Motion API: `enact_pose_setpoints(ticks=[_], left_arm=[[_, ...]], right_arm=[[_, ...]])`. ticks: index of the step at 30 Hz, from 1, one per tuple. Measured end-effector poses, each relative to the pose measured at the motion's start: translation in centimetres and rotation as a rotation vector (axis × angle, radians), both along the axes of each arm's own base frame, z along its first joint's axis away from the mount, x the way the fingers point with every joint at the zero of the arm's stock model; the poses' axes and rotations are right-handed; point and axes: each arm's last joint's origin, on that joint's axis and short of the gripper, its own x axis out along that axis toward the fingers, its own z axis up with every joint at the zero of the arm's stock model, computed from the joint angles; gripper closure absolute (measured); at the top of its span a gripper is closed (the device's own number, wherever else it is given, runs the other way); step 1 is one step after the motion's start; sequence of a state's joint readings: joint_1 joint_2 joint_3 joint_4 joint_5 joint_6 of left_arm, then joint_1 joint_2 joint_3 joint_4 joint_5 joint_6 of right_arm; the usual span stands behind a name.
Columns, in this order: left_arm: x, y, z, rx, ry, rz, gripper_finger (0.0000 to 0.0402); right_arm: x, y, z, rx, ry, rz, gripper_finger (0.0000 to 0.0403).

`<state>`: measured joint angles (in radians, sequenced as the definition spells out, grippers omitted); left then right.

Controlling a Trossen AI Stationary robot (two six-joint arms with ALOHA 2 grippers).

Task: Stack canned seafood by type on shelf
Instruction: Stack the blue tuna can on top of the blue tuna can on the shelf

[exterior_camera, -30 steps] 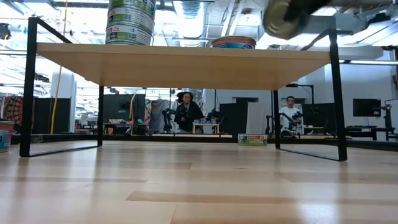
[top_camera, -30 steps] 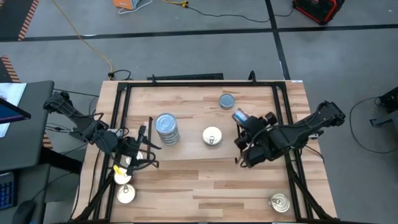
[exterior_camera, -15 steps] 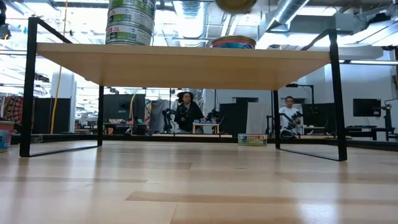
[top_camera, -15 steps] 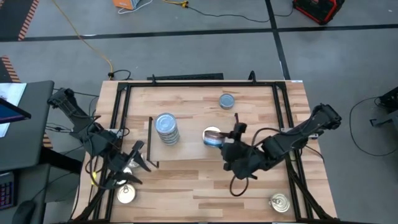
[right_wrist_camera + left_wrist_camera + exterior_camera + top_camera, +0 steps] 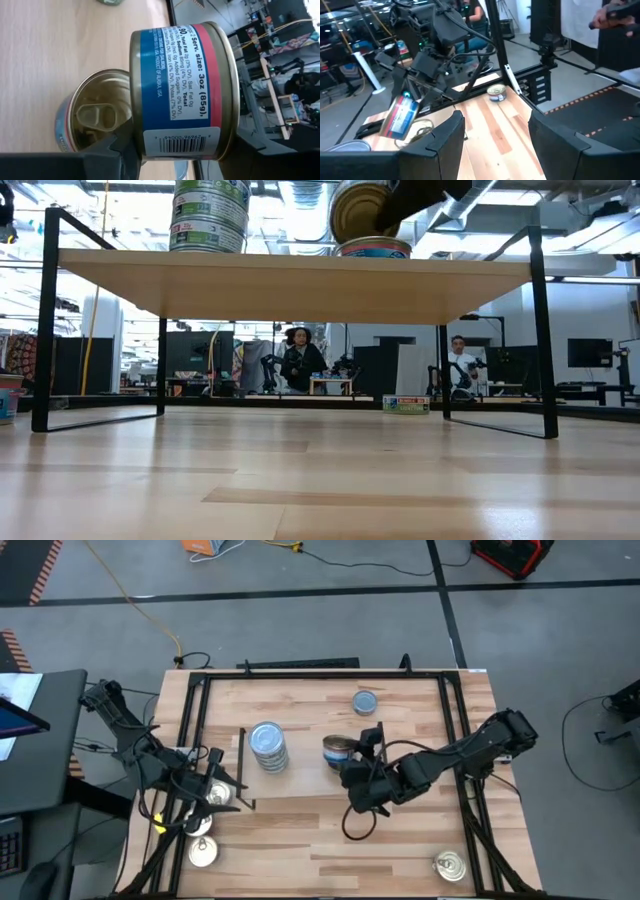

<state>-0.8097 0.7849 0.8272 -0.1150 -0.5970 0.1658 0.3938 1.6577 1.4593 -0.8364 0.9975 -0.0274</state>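
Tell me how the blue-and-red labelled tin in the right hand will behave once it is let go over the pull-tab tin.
The tin sits tilted on its side in the right hand, so it may roll if released like this. Its metal wall looks rigid, unlikely to dent. The pull-tab tin below has a raised rim, probably helping it seat once flat.

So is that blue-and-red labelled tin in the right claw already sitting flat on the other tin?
No, the right gripper holds the blue-and-red labelled tin tilted on edge above the pull-tab tin.

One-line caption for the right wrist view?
Right end effector holds a blue-and-red labelled tin tilted just above a pull-tab tin on the shelf.
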Motion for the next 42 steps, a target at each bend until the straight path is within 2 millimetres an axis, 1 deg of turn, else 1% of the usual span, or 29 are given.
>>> enact_pose_setpoints(ticks=[4,7,9,13,16,19,21,25,30,37,39,42], left_arm=[[0.0,0.0,0.0,-0.004,0.001,0.010,0.0191],[0.0,0.0,0.0,-0.010,0.002,0.013,0.0191],[0.0,0.0,0.0,-0.014,0.002,0.015,0.0191],[0.0,0.1,0.0,-0.017,0.001,0.018,0.0191],[0.2,0.2,0.1,-0.024,-0.004,0.030,0.0191],[0.2,0.2,0.1,-0.028,-0.003,0.035,0.0191],[0.2,0.2,0.1,-0.024,-0.004,0.035,0.0191],[0.2,0.2,0.1,-0.023,-0.004,0.035,0.0191],[0.2,0.2,0.1,-0.028,-0.003,0.035,0.0191],[0.2,0.2,0.1,-0.030,-0.002,0.035,0.0191],[0.2,0.2,0.1,-0.036,0.000,0.035,0.0191],[0.2,0.2,0.1,-0.050,0.002,0.038,0.0191]], right_arm=[[-0.1,0.2,-0.1,0.027,0.013,0.019,0.0177],[-0.2,0.2,-0.3,0.100,0.020,0.022,0.0176],[-0.5,0.1,0.0,0.153,0.047,0.019,0.0172],[-0.8,0.1,0.4,0.217,0.065,-0.001,0.0145],[-0.9,0.2,1.1,0.248,0.069,0.005,0.0120],[-1.0,0.3,1.4,0.237,0.088,0.029,0.0099],[-1.1,0.4,1.4,0.207,0.111,0.042,0.0092],[-1.1,0.3,1.4,0.160,0.114,0.042,0.0095],[-1.1,0.3,1.4,0.163,0.115,0.044,0.0099],[-1.5,1.2,1.5,0.184,0.120,0.075,0.0097],[-1.7,1.7,2.1,0.197,0.107,0.081,0.0097],[-2.2,2.4,3.8,0.256,0.037,0.062,0.0097]])
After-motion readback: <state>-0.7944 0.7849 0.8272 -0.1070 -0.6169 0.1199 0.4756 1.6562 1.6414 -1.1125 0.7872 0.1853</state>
